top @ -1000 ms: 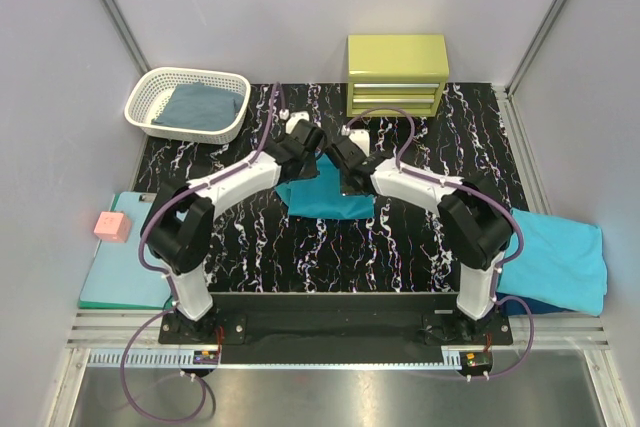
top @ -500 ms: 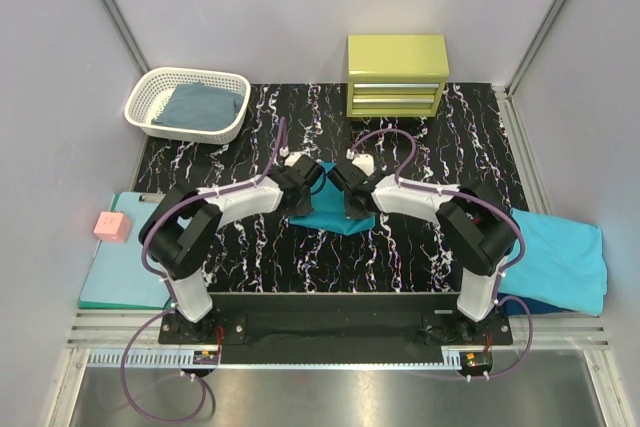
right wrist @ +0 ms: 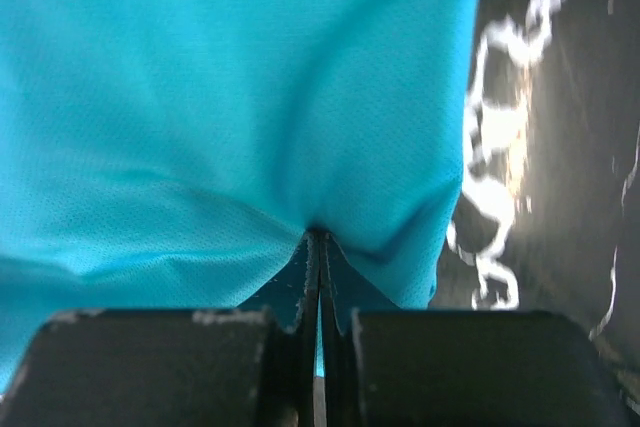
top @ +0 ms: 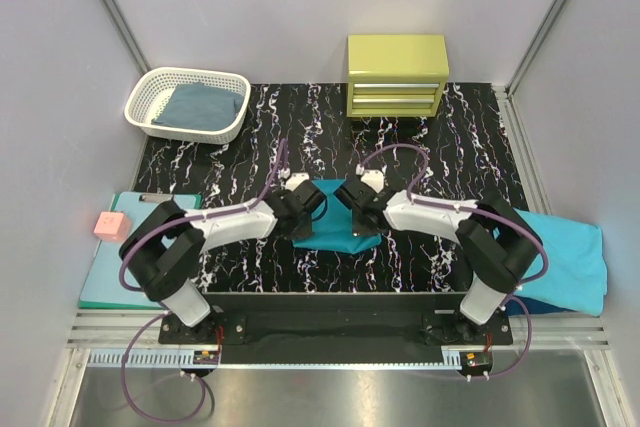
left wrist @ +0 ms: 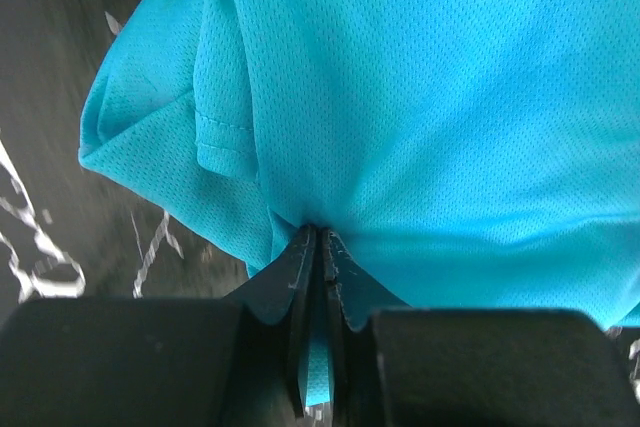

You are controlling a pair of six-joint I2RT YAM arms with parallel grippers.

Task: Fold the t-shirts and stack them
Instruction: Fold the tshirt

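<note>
The teal-turquoise t-shirt [top: 331,217] lies bunched on the black marbled table [top: 250,147] between my two grippers. My left gripper [top: 300,215] is shut on its left edge; in the left wrist view the cloth [left wrist: 420,97] is pinched between the closed fingers [left wrist: 300,277]. My right gripper [top: 358,209] is shut on its right edge; in the right wrist view the cloth [right wrist: 230,97] is pinched in the closed fingertips [right wrist: 306,267]. A lighter turquoise t-shirt [top: 560,257] lies over a dark blue one [top: 530,303] at the right. No red shirt shows.
A white basket [top: 160,95] holding grey-blue cloth [top: 205,105] stands at the back left. A yellow-green drawer box [top: 396,75] stands at the back. A mint-green clipboard [top: 125,257] with a pink block [top: 112,226] lies at the left.
Both grippers have drawn toward the near edge with the teal shirt's edge, pulling it over itself. The shirt now lies nearer and more bunched.
</note>
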